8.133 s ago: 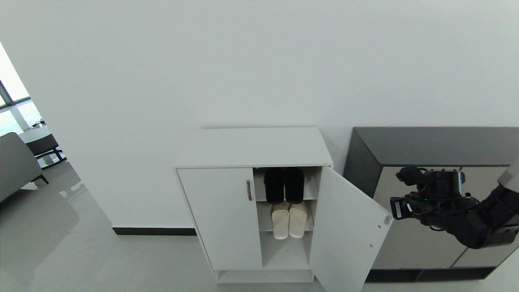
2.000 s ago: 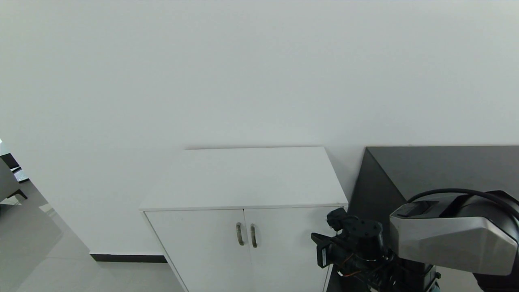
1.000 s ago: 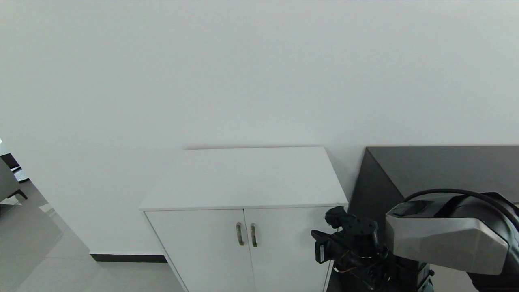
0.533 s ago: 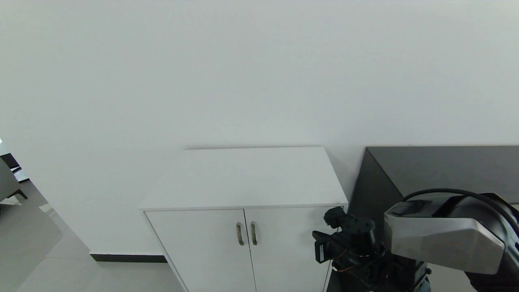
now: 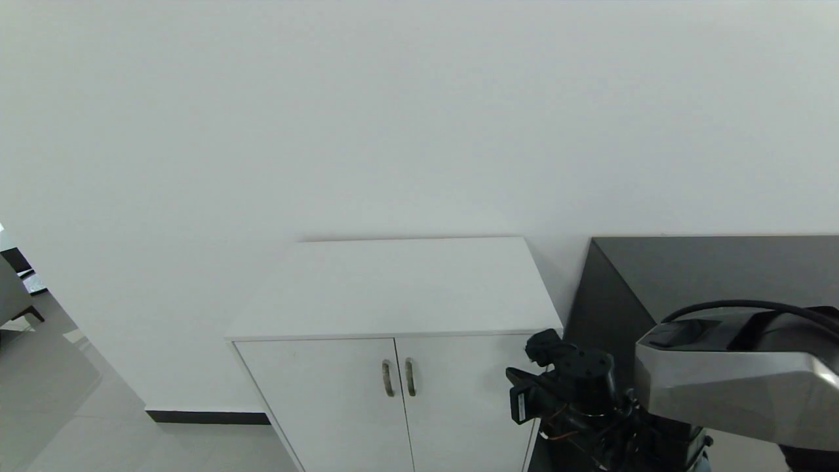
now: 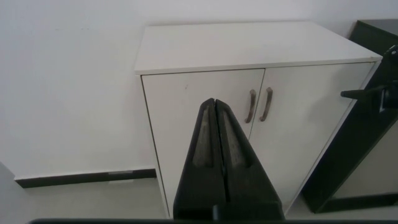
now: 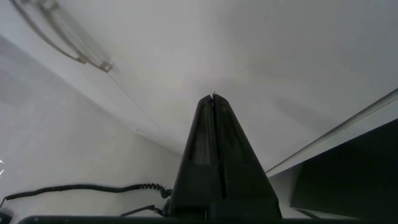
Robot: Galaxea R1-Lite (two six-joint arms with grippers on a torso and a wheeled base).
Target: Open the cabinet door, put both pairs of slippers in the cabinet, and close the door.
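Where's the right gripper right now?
The right gripper, jaws shut, is close in front of the right door of the white cabinet, near the door's outer edge. In the head view it is low on the right, beside the dark cabinet.

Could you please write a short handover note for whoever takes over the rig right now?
Left gripper: shut, empty, held back from the cabinet, facing its front.
Right gripper: shut, empty, close to the right door near its outer edge; whether it touches cannot be told.
Things: both doors closed, handles side by side at the middle.
Done: seconds ago the right door stood open with both pairs of slippers on the shelves inside; it is now shut.
Left: probably only drawing the right arm back.
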